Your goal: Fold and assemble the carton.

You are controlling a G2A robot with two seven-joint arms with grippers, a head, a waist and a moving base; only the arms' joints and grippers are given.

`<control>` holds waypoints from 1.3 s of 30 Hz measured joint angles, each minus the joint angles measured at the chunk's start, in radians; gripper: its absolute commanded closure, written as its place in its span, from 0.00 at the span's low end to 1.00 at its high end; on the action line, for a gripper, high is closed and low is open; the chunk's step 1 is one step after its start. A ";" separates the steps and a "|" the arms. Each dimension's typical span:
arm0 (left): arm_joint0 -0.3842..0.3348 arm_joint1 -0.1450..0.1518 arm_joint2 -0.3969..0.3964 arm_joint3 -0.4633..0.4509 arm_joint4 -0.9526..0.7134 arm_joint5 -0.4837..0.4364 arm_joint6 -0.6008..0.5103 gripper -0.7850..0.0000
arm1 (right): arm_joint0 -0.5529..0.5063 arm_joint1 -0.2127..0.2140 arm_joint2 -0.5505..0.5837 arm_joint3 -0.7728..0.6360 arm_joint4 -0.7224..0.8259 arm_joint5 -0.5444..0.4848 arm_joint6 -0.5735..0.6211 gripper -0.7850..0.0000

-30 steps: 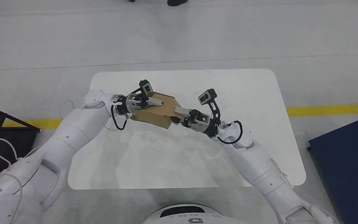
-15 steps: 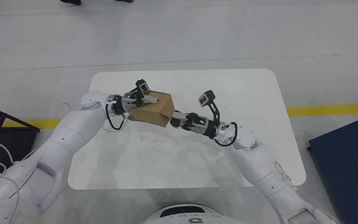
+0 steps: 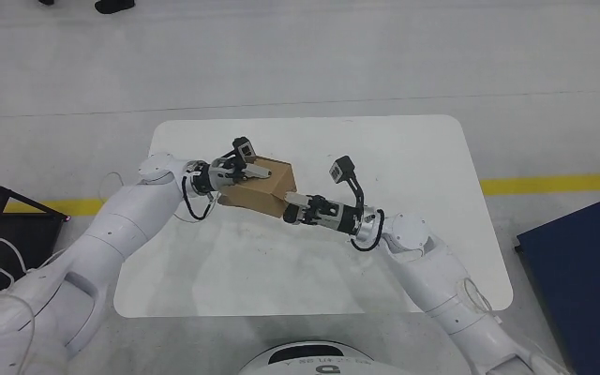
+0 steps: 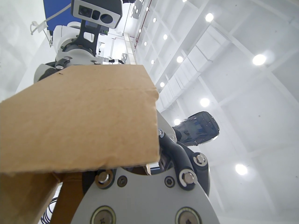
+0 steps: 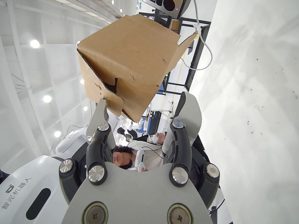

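Just left of the middle of the top view, the carton (image 3: 262,186) sits tilted above the white table (image 3: 403,169), and from its shadow it looks lifted rather than resting. It already has its box shape: in the right wrist view the side walls stand square to one another and the creases are set. The end facing that camera is not finished. Its flaps overlap loosely, a dark gap shows between them near the centre of the frame, and one torn-edged flap hangs down toward the lower middle. Another flap sticks out free at the upper right of that view.

The left gripper (image 3: 249,172) is at the carton's upper left edge in the top view. In its own wrist view a cardboard wall runs down into its mouth, so I judge it clamped on that wall and carrying the box. The right gripper (image 5: 142,101) is at the carton's lower right corner in the top view, its fingers (image 5: 186,108) spread wide on either side of the hanging flap without pinching it.

As I judge it, forming the body is done. Tucking and seating the end flaps remains, then the loose flap on the far side
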 measured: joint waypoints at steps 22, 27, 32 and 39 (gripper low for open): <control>0.045 -0.049 -0.020 -0.018 -0.164 0.165 0.000 1.00 | -0.017 0.004 0.021 -0.019 -0.008 -0.038 -0.039 0.23; 0.091 -0.055 -0.074 -0.020 -0.273 0.296 0.000 1.00 | -0.055 0.016 0.068 -0.054 0.004 -0.053 -0.030 0.22; 0.118 -0.065 -0.101 -0.042 -0.304 0.345 0.000 1.00 | -0.083 0.023 0.108 -0.075 0.023 -0.072 -0.027 0.18; 0.117 -0.065 -0.101 -0.041 -0.303 0.342 0.000 1.00 | -0.082 0.023 0.107 -0.074 0.022 -0.071 -0.027 0.00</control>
